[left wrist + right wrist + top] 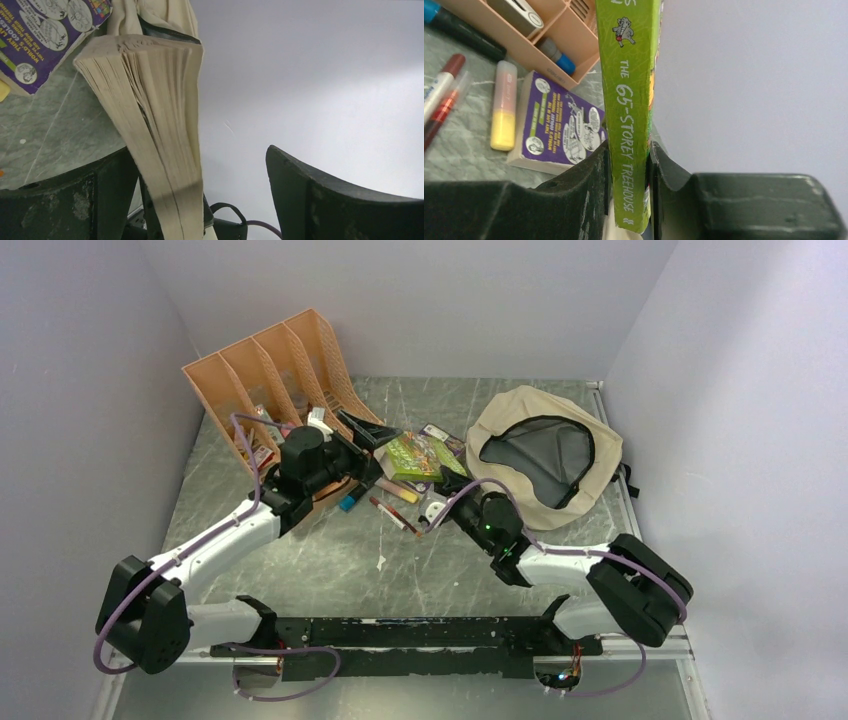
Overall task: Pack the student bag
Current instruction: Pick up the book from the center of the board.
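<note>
The student bag lies at the back right, a cream backpack with its mouth open on dark grey lining. A green book, "The 65-Storey Treehouse", is held up in the air left of the bag. My right gripper is shut on its spine. My left gripper is open at the book's other side. The cream page edges stand between its fingers, close to the left finger and well apart from the right one.
An orange file organizer stands at the back left. A purple book lies flat beside a yellow highlighter, red markers and an orange pen tray. Walls close in on three sides.
</note>
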Robot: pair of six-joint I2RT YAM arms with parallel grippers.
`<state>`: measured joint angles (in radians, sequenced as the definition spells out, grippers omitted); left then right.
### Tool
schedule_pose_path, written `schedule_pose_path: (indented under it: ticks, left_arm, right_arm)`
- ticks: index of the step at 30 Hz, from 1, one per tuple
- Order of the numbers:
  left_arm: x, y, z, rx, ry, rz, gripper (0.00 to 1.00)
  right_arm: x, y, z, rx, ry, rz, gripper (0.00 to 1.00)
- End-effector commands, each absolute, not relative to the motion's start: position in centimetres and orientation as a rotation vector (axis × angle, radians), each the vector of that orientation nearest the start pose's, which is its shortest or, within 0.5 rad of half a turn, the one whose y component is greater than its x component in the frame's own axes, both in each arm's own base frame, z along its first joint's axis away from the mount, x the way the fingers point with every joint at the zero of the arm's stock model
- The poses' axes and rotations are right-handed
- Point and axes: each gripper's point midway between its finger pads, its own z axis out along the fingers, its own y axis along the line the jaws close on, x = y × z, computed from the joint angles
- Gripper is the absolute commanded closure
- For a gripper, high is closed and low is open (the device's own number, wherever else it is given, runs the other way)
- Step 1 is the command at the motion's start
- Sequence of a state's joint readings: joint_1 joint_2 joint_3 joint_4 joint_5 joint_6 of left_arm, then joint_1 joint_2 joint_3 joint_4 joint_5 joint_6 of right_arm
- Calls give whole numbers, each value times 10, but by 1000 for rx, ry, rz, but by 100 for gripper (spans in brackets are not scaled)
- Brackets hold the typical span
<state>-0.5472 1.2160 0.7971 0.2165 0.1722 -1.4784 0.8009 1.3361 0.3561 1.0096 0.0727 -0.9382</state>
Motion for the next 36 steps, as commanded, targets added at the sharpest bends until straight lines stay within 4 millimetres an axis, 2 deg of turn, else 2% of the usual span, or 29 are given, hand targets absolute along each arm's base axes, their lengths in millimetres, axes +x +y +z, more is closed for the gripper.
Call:
schedule_pose_path:
  ticks: [1,8,13,18,26,33,36]
  left_arm:
    - [311,-279,275,-760,1873,-1592,3]
    - [302,-278,256,-760,1926,-1566,2]
    - [301,-279,254,-759,1925,-1585,4]
    - [299,-283,250,-758,1943,-1603,21]
    - [300,-280,253,-757,1924,-1598,40]
    - [296,-283,254,-713,1926,-1623,71]
    - [294,-283,252,-681,1938,-1624,75]
  right_arm:
    - [301,249,230,-1102,819,-310,100]
    - [301,247,253,-1095,690,-476,100]
    - [295,252,260,-1115,616,-541,100]
    - [287,256,259,-1155,575,-551,100]
    - [283,256,248,-1251,558,-595,100]
    - [285,258,245,-1271,554,-603,100]
    - [285,258,244,-1279,560,-604,100]
